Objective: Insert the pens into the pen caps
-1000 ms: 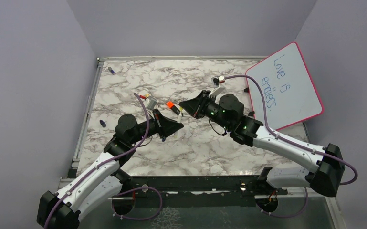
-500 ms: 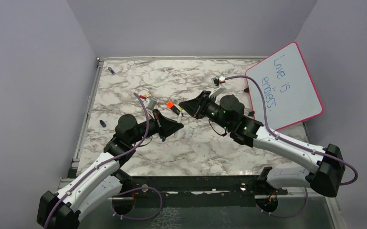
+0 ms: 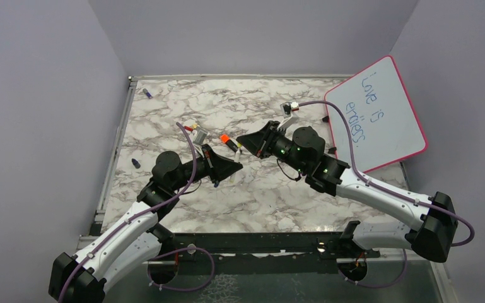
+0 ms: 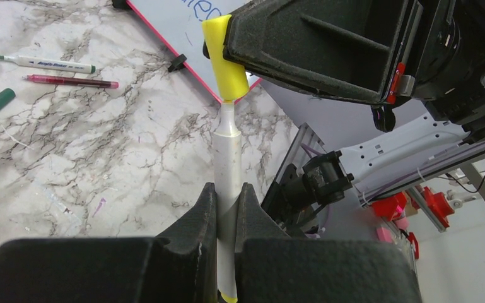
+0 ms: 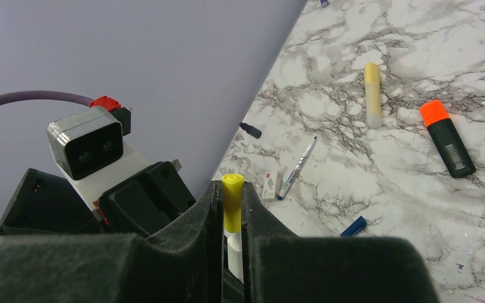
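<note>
Both grippers met nose to nose high over the marble table (image 3: 277,189) in the overhead view, my left gripper (image 3: 236,166) coming from the near left and my right gripper (image 3: 242,140) from the right. What passed between them was too small to read there. A black highlighter (image 3: 228,141) with an orange end lay just beside the right gripper, and the pink-framed whiteboard (image 3: 378,113) stood well apart at the right.

From my left wrist, the fingers (image 4: 203,211) were clenched on the barrel of the white pen (image 4: 227,158). Its long axis ran straight away from the camera, up the frame, narrow end foremost. That end sat in the mouth of the yellow cap (image 4: 222,57), with the barrel's shoulder outside. The cap leaned a little left of the pen's line, its far part pinched in my right gripper. Behind lay a green-ended pen (image 4: 44,63) and a dark red pen (image 4: 72,81) side by side, both running across the frame, with a loose green cap (image 4: 0,100) near them.

From my right wrist, the fingers (image 5: 211,208) were squeezed on the yellow cap, closed end up the frame, and the white pen entered it from below. Beyond lay a yellow pen (image 5: 372,95) pointing up the frame, the highlighter, and a blue cap (image 5: 353,226) lying by itself.
</note>
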You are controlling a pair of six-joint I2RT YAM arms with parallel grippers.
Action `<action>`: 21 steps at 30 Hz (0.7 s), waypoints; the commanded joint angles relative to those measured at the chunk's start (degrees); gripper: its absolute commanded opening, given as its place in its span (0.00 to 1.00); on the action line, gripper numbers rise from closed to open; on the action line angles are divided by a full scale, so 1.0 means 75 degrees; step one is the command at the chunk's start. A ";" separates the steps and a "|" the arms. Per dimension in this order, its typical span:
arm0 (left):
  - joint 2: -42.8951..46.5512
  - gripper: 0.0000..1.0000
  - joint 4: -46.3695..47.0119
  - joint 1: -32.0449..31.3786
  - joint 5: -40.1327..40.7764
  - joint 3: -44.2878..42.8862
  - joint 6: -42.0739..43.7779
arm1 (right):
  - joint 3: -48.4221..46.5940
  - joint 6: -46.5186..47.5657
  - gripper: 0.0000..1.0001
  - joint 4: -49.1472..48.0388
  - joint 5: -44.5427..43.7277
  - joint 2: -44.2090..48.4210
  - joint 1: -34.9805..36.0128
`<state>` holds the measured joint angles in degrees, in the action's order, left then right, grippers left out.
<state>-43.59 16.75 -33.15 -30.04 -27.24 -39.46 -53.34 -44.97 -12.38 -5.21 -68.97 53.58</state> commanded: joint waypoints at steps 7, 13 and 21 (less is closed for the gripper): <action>0.0252 0.00 0.0300 -0.0045 0.0272 -0.0330 -0.0098 | 0.0075 0.0055 0.10 -0.0234 0.0515 0.0006 0.0051; 0.0369 0.00 0.0298 -0.0045 0.0599 -0.0476 -0.0193 | 0.0221 0.0066 0.10 -0.0352 0.0865 0.0102 0.0051; 0.0493 0.00 0.0315 -0.0039 0.0797 -0.0626 -0.0239 | 0.0655 0.0021 0.08 -0.0687 0.1528 0.0348 0.0051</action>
<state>-41.39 15.79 -33.52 -27.40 -28.60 -41.04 -51.05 -44.97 -17.28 0.12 -68.07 53.49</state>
